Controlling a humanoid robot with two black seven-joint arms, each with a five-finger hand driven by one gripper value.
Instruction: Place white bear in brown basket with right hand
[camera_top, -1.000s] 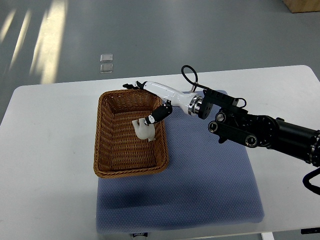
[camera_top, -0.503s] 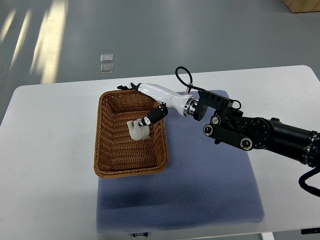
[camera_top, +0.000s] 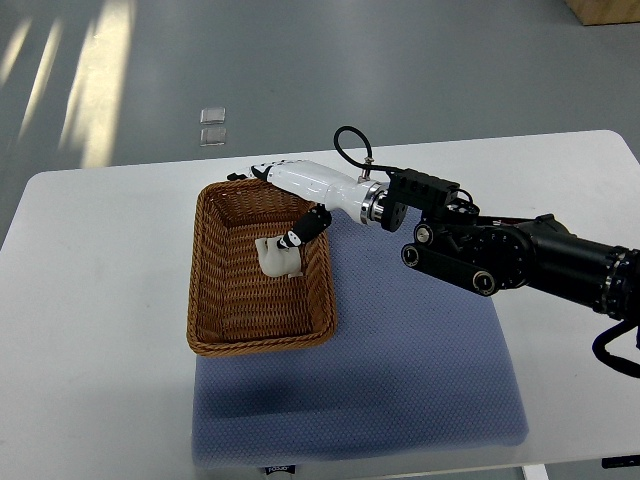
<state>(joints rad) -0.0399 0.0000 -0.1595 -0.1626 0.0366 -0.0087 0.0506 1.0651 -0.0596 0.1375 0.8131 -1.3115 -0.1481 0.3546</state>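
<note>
nearest to where the robot stands, a blue mat (camera_top: 400, 380) with a fine dotted texture lies across the front of the white table (camera_top: 90, 300), its near edge running close to the table's own front edge. the brown basket (camera_top: 210, 335), woven and roughly rectangular, sits almost entirely on the mat's far left part. coming in from the right edge, the black arm (camera_top: 520, 265) with its round joints stretches over the mat toward the basket, then gives way to a white forearm shell that reaches out above the basket's far right corner. the right hand (camera_top: 295, 205) hangs over the basket's interior, and a dark-tipped finger (camera_top: 305, 226) curls down onto the white bear (camera_top: 275, 257), pinching it at its upper side; the other fingertips show past the far rim of the basket. the bear is inside the basket's outline, in its far half and nearer the right wall, but i cannot tell whether it rests on the woven floor or is held just above it. a black cable (camera_top: 352, 150) loops up behind the wrist. beyond the table there is grey floor (camera_top: 330, 70) with pale streaks of light on the left, and a small light-coloured patch (camera_top: 212, 126) set into it.
</note>
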